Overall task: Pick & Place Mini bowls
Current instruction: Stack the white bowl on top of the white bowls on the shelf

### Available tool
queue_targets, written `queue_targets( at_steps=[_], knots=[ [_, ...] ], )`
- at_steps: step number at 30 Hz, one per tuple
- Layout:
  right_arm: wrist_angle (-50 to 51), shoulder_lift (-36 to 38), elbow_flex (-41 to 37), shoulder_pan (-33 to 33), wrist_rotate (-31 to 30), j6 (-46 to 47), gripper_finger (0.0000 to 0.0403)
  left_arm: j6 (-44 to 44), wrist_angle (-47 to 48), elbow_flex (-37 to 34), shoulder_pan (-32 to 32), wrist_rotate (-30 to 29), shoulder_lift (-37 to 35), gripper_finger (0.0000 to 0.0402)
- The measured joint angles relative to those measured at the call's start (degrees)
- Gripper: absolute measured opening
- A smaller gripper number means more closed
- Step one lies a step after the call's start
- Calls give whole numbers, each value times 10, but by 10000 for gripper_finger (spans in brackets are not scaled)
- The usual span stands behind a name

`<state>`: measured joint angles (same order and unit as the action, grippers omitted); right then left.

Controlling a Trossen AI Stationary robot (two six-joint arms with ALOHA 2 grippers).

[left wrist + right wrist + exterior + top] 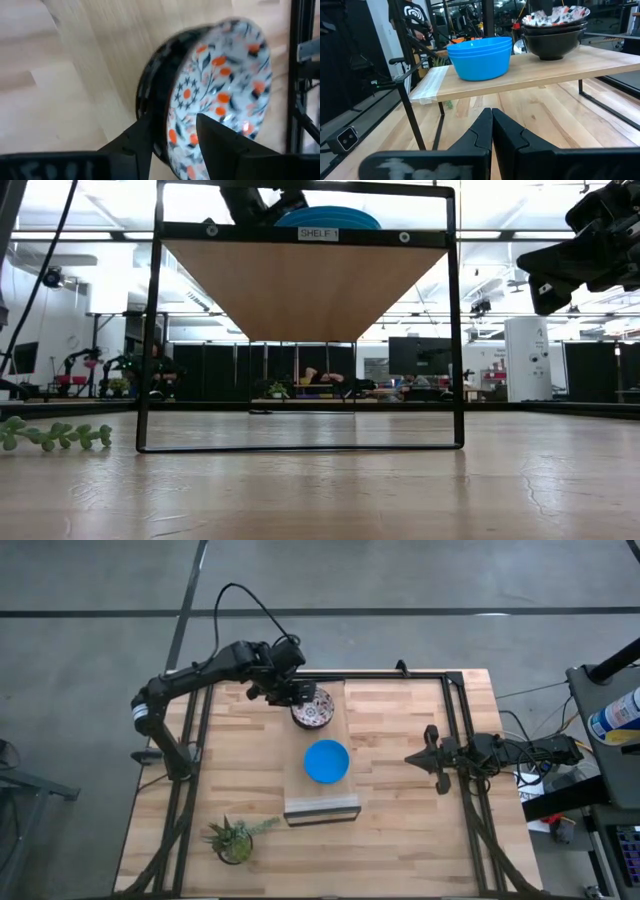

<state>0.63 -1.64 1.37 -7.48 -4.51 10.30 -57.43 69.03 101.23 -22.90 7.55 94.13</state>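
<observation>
Left gripper (297, 696) over floral bowl (312, 708) on shelf (322, 802); near rim covered in high view. Floral bowl (215, 95) blurred in left wrist view, lower rim cut by frame edge; number stacked there unclear. Blue bowl (328, 218) mostly hidden behind shelf bar in low view. Potted plant (52, 435) cut off at left edge; only trailing leaves visible

Wooden table (400, 830), black-framed wooden shelf (322, 795) at its middle, small green potted plant (235, 838) near the front-left corner
</observation>
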Motion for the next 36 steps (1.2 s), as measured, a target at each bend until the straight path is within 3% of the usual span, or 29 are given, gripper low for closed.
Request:
queue_targets(
  at_steps=[7, 12, 36],
  knots=[
    [0, 0, 0, 0, 0, 0, 8, 23, 5, 3, 7, -36, -5, 147],
    [0, 0, 0, 0, 0, 0, 8, 31, 37, -4, 10, -11, 8, 147],
    [0, 0, 0, 0, 0, 0, 8, 89, 45, 31, 41, -110, 15, 147]
  ],
)
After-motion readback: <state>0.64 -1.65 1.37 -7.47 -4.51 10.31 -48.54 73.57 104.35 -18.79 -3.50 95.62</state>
